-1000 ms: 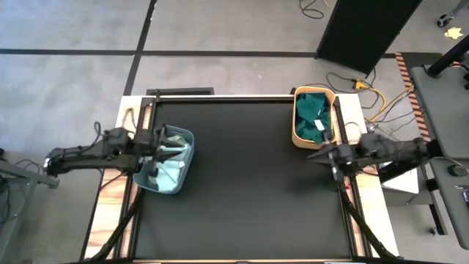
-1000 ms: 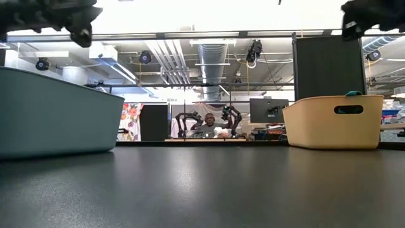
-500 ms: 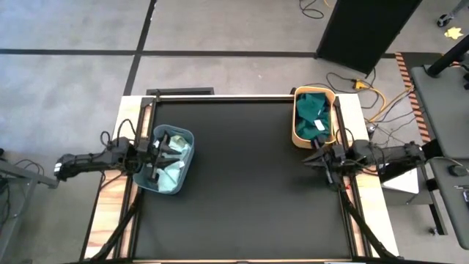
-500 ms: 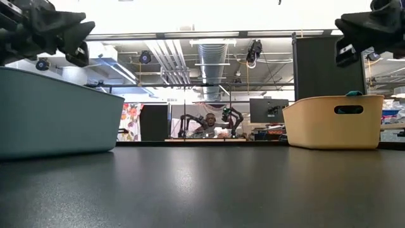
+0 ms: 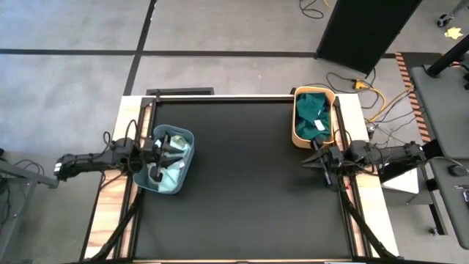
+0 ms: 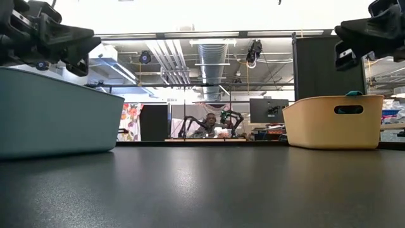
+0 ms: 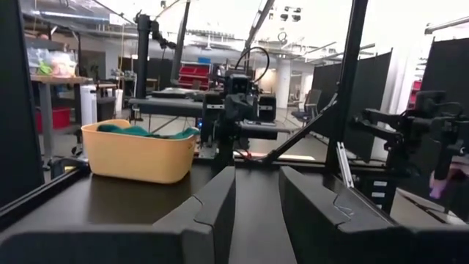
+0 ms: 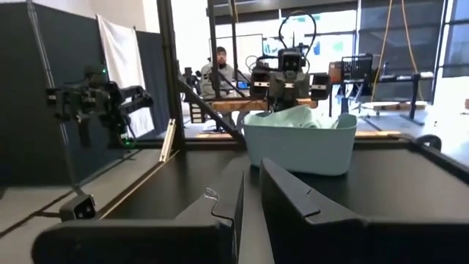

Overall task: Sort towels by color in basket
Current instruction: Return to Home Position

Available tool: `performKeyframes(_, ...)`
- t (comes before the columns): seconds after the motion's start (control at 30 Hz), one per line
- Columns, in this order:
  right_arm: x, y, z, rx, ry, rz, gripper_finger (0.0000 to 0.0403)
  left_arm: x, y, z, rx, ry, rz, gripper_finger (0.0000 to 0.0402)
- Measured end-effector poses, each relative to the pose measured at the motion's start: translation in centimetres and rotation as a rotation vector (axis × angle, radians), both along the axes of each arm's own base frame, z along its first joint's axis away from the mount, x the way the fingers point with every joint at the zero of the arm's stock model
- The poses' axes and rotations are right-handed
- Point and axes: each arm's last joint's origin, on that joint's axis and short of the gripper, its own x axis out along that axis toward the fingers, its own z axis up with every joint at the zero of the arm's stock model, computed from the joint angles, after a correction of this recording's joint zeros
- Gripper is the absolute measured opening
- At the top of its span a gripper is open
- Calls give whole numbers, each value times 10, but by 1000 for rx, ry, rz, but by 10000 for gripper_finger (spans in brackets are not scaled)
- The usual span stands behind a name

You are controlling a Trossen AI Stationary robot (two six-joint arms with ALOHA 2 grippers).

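Note:
Light mint towels lie heaped in a blue-grey basket at the table's left. Dark teal towels with a white tag fill a tan basket at the far right. My left gripper hangs level above the blue-grey basket, its fingers a narrow gap apart and holding nothing; the left wrist view shows that gripper facing the tan basket. My right gripper is shut and empty, hanging above the table just near of the tan basket; the right wrist view shows it facing the blue-grey basket.
The black table top lies bare between the two baskets. Frame rails run along the table's left and right edges. A dark panel stands beyond the far right corner. A person sits in the room behind the table.
Both arms have stayed at their own sides of the table, and both grippers have come down lower. My left gripper stays over the blue-grey basket; my right gripper has shifted a little toward the near edge. The towels have not moved.

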Motion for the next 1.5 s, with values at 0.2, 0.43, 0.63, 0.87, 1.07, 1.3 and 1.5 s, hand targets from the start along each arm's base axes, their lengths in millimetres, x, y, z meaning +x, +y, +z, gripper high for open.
performKeyframes(0.2,0,0,-1,63,29,8,38,1,0,-1,-2,18,1,91)
performKeyframes(0.43,0,0,-2,76,35,9,39,2,0,0,-3,25,1,91)
performKeyframes(0.63,0,0,-2,76,35,9,39,3,0,-1,-4,36,1,91)
performKeyframes(0.87,0,0,-2,76,35,9,38,4,0,-2,-5,50,1,91)
performKeyframes(1.07,0,0,-2,76,36,9,38,5,0,-3,-6,60,1,91)
performKeyframes(1.3,0,0,-2,75,36,9,39,5,1,-4,-6,66,1,91)
performKeyframes(1.5,0,0,-2,75,36,9,39,6,1,-4,-7,71,1,91)
